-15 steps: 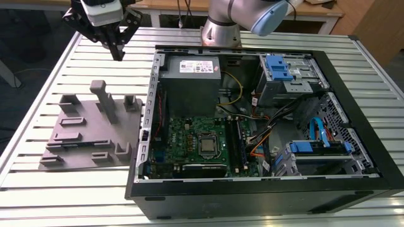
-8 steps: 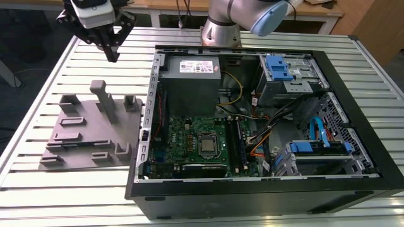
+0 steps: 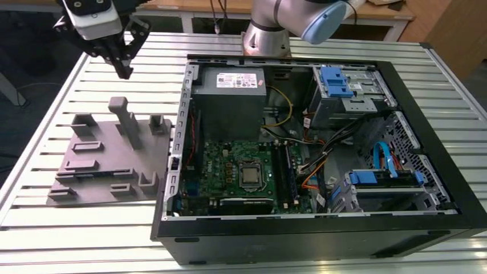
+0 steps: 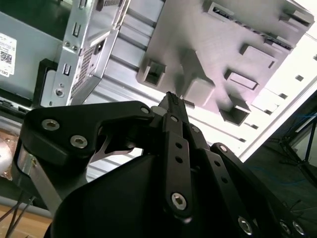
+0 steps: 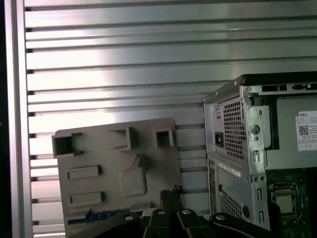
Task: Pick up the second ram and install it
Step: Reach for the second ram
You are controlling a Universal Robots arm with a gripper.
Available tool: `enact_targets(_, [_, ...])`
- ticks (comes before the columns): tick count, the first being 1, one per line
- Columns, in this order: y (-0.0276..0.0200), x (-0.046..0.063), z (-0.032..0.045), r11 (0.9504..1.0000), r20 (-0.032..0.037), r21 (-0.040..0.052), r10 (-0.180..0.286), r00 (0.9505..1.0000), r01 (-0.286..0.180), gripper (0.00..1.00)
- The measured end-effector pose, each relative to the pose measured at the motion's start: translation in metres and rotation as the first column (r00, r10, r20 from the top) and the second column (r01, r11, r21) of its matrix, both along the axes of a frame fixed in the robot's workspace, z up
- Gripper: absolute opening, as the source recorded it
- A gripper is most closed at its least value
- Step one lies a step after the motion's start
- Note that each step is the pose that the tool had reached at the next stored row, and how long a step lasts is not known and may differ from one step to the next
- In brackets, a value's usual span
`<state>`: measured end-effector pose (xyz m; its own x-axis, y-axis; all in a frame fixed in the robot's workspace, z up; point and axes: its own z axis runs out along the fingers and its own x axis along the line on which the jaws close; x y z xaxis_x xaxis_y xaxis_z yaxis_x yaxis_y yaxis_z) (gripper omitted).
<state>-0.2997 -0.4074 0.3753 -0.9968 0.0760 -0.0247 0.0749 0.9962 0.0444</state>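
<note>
**Item: second ram, pick and install. Status: not begun.**

- **Pincer** [image 3: 124,71]: 1 unit, black, fingers pressed together to a single point in both wrist views [image 4: 171,99] [image 5: 171,192]. Nothing shows between the tips. It hangs well above the fixture plate, touching nothing, to the exterior view's left of the computer case.
- **Second ram** [image 5: 94,216]: 1 narrow strip with a blue edge, lying flat on the fixture plate in the first wrist view, just beside the pincer's black linkage. Judged to be the memory stick; its chips are too small to make out. Not held.
- **Fixture plate** [image 3: 106,171]: grey plastic, flat on the bench, with low blocks, small brackets and 1 tall upright post [image 3: 124,120]. It sits just beside the case wall, apart from it.
- **Bench** [image 3: 61,240]: slatted metal, carrying plate and case.
- **Computer case** [image 3: 426,74]: side panel off, lying open face up.
- **Motherboard** [image 3: 228,165]: green, with the square silver processor [image 3: 251,174] seated.
- **Memory slots** [image 3: 283,165]: long dark strips beside the processor. Whether any stick already sits in them cannot be told.

**Progress, as judged:** 0 of 2 steps complete. The stick is not grasped and not seated in a slot, so both pick-up and installation are outstanding.
</note>
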Motion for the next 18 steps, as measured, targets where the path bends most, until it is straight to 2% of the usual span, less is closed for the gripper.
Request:
enact_targets(7, [-0.0124,-0.017,-0.0049,1.0,-0.0001,-0.0001,0.0,1.0,0.0,0.11])
enact_targets(14, [-0.027,-0.033,-0.0095,1.0,-0.0002,-0.0001,0.0,1.0,0.0,0.11])
enact_targets(18, [-0.033,-0.041,-0.0122,1.0,0.0,0.0,0.0,1.0,0.0,0.11])
